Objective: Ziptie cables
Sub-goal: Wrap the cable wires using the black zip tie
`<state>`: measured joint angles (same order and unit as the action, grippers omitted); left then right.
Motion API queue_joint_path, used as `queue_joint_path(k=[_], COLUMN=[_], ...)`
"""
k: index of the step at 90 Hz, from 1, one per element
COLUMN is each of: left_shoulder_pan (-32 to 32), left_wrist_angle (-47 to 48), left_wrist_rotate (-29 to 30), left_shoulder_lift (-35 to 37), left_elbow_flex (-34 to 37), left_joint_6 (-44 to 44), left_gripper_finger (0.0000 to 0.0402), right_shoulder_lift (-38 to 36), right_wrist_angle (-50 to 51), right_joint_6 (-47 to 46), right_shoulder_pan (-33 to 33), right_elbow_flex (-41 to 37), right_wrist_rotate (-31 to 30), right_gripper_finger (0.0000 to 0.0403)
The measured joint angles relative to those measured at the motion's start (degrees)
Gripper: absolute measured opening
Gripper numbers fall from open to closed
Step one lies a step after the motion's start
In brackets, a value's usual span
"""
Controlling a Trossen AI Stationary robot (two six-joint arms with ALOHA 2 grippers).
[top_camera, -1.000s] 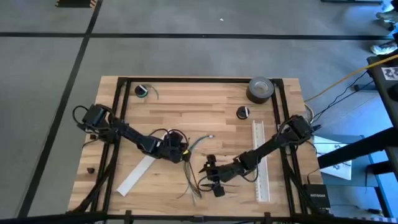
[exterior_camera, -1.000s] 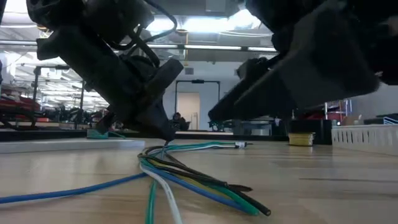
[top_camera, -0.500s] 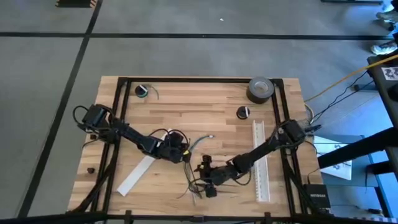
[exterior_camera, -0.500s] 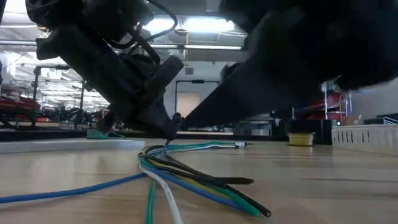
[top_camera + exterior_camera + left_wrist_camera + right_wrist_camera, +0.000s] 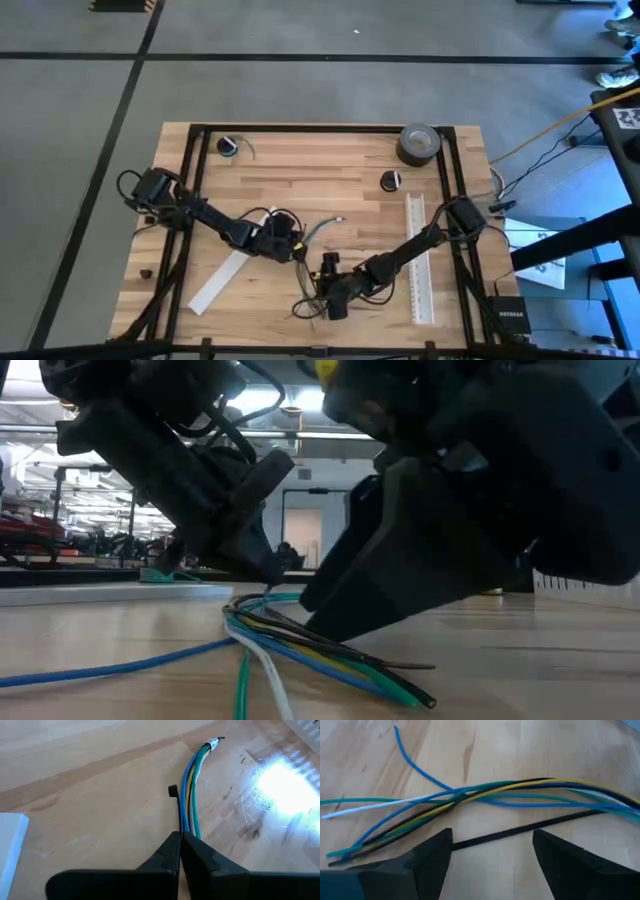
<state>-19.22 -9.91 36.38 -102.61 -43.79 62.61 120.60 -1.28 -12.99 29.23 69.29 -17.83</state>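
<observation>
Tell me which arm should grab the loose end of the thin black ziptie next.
Right. Its gripper is open with the thin black ziptie lying between its fingers. The left gripper is shut at the ziptie, beside the coloured wire bundle.

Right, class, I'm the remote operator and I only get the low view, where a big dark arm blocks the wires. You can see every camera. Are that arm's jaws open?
Observer: Yes. In the right wrist view the right gripper has its jaws open. The ziptie lies on the table across the gap, just beside the cables.
Operator: And the other arm?
Observer: The left wrist view shows the left gripper with its jaws shut, tips where the ziptie and cables run together. I cannot tell which of them it pinches.
</observation>
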Motion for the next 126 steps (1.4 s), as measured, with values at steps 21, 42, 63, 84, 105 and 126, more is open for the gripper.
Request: queue_joint_path(k=[21, 42, 63, 84, 105, 126], left_shoulder_pan=[-0.01, 0.04, -0.44, -2.62, -5.60, -6.96], left_wrist_angle=[-0.22, -0.27, -0.46, -0.59, 3.55, 4.51], left_wrist_rotate=[-0.13, -0.16, -0.15, 0.03, 1.64, 4.62], left_shoulder_lift=[0.00, 0.00, 0.00, 0.00, 0.02, 0.02], left_elbow_flex=[0.00, 0.00, 0.00, 0.00, -0.02, -0.02], left_joint_6=[0.00, -0.02, 1.16, 4.21, 8.88, 13.33], left_gripper_finger=[0.0000, 0.0000, 0.0000, 0.0000, 0.0000, 0.0000], right_shoulder_lift=[-1.20, -5.42, -9.56, -11.44, -8.61, -5.86], right_wrist_angle=[5.97, 11.93, 16.84, 3.87, -16.61, -21.49], right_joint_6=[2.95, 8.68, 8.98, 5.33, 7.11, 4.03], right_shoulder_pan=[-0.11, -0.17, 0.00, 3.07, 5.72, 4.19], right_elbow_flex=[0.05, -0.45, -1.97, -10.39, -16.71, -13.15], right_wrist_rotate=[0.46, 1.07, 5.72, 7.13, 0.26, -4.00], right_gripper_finger=[0.0264, 0.0264, 0.0264, 0.0264, 0.0264, 0.0264])
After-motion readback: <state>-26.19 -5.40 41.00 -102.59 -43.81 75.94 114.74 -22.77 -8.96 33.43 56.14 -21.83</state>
